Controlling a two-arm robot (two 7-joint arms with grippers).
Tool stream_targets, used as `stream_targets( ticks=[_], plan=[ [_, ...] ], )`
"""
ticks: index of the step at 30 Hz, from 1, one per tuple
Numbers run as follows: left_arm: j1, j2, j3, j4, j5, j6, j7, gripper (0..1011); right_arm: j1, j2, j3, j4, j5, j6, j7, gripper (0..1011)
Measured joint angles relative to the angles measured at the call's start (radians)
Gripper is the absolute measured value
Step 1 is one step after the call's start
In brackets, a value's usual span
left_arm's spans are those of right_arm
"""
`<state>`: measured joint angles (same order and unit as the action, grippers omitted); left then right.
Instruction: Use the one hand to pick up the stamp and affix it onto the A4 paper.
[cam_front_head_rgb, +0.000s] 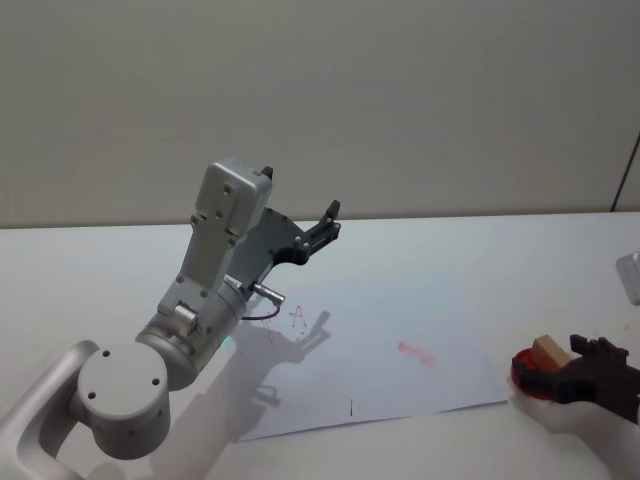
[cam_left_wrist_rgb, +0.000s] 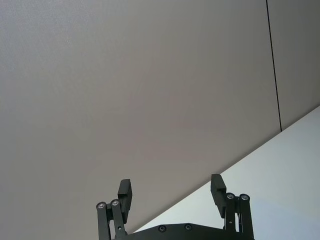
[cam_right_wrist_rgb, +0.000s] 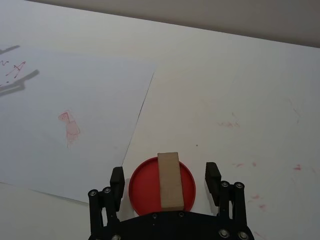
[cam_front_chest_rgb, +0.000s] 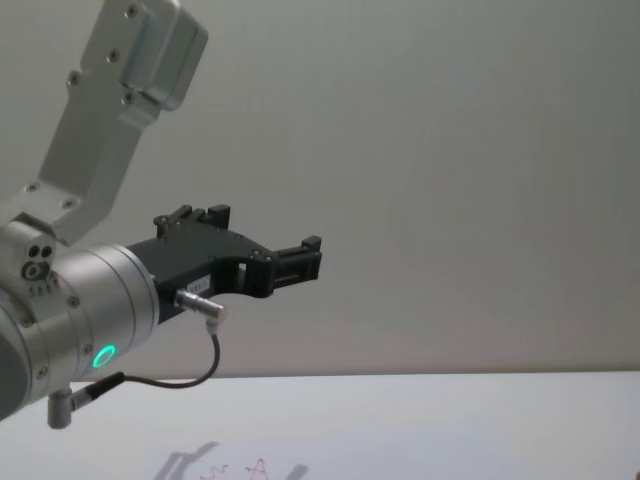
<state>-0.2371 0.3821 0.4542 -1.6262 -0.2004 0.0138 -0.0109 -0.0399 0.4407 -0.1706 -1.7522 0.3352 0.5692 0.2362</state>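
looking left to right, you see the left gripper (cam_front_head_rgb: 328, 222) raised above the table (cam_front_head_rgb: 100, 260), fingers spread, holding nothing. next lies the a4 paper (cam_front_head_rgb: 380, 360). beside its right edge, the stamp (cam_right_wrist_rgb: 169, 181) rests across a red dish (cam_right_wrist_rgb: 141, 187), between the right gripper's (cam_right_wrist_rgb: 165, 180) parted, unclenched fingers.

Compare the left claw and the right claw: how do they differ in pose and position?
The left claw is raised in the air and points toward the wall, with nothing between its fingers. The right claw is low at the table, with its fingers on either side of the stamp on the red ink pad. Both are black and open.
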Motion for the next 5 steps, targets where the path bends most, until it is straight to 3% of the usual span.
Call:
stream_targets(
  ticks=[5],
  plan=[
    [0.0, 0.0, 0.0, 0.0, 0.0, 0.0, 0.0, 1001, 0.001, 0.0, -0.001, 0.001, -0.001, 0.0, 0.001, 1001]
  ],
)
